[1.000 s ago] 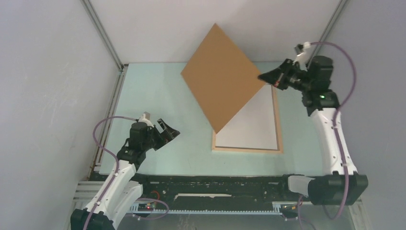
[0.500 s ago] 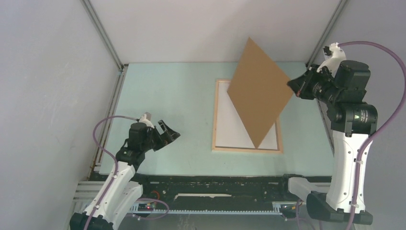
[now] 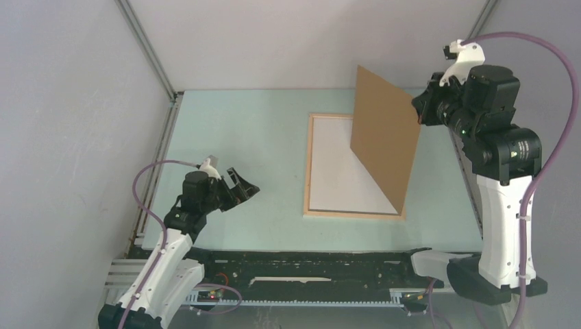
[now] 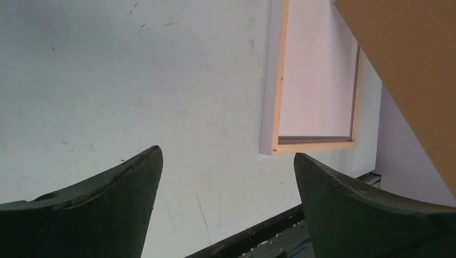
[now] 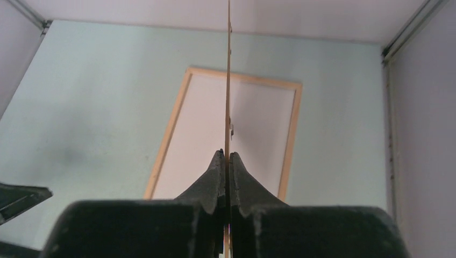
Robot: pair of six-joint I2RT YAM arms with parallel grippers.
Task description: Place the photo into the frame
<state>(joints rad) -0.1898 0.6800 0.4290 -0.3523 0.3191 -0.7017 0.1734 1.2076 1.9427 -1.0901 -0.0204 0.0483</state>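
Nearest, the left end effector (image 3: 245,184) is hovering released over the tabletop (image 3: 240,130), fingers spread wide and gripping nothing. Its wrist view is showing what the top view is not: the frame's (image 4: 274,80) near corner close up, with the rim standing raised above the pane area. The frame is lying flat, right of centre, and holding the photo (image 3: 336,171) white side up. Above it, the board (image 3: 384,144) is hanging steeply tilted, its lowest corner over the frame's near right corner; whether they are touching I cannot tell. The top view is giving its broad brown face, while the right wrist view is giving only a thin edge. Farthest, the right end effector (image 5: 226,153) is clenching that edge.
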